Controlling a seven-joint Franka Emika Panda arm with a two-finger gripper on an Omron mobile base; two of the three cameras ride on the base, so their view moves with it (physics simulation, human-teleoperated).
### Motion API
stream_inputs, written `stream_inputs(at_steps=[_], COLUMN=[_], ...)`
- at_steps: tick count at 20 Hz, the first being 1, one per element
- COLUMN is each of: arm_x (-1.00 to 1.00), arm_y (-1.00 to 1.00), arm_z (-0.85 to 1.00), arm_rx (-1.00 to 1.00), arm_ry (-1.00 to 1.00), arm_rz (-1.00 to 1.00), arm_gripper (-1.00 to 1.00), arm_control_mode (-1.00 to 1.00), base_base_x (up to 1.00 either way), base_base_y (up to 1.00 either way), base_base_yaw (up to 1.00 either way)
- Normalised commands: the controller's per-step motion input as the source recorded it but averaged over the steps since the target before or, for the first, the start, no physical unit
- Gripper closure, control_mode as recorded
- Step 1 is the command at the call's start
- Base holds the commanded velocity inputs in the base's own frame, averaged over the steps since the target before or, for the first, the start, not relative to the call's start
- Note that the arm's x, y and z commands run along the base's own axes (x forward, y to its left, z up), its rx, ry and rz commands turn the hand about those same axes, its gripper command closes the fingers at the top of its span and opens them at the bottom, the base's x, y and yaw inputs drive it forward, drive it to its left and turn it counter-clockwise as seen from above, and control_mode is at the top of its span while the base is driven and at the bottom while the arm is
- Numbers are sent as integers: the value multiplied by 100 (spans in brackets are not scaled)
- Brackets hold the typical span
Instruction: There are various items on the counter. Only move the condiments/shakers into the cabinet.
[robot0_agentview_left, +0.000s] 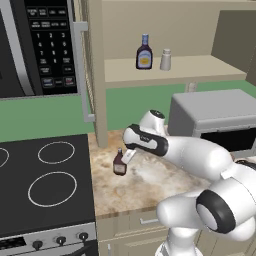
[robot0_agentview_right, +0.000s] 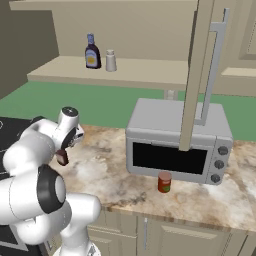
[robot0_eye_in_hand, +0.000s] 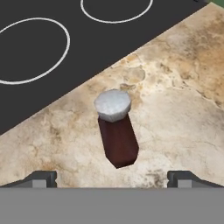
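Flat, even rendered lighting in all views, moderately bright, no clear light source. Shadows faint: soft darkening on the desk (robot0_agentview_left: 150, 175) under the arm, shaded cabinet (robot0_agentview_right: 125, 30) interior at its left side. No glare; mild sheen on the white arm. Sharp focus throughout, no motion blur, no edge distortion. Low-resolution textures, speckle on the desk looks smeared in the hand view.

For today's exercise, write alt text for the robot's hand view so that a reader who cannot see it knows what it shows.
Seen from above, a small brown-red bottle with a grey-white cap stands on the speckled beige counter, centred between the open pincer fingertips at the bottom edge. Beyond it lies the black stovetop with white ring burners.
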Motion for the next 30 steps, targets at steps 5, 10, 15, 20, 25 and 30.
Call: stream_inputs(at_steps=[5,10,15,20,25,30], arm_x=[5,0,0,0,1,6], arm_y=[0,3,9,5,0,0], arm_z=[-3,0,-1,-1,-10,-13], arm_rx=[0,0,0,0,0,0], arm_ry=[0,0,0,0,1,0], arm_rz=[4,2,2,1,2,2], arm_gripper=[-100,-100,-100,-100,-100,-100], arm_control_mode=[-100,-100,-100,-100,-100,-100], base_base_x=[0,0,0,0,0,0], base_base_y=[0,0,0,0,0,0], base_base_yaw=[0,0,0,0,0,0])
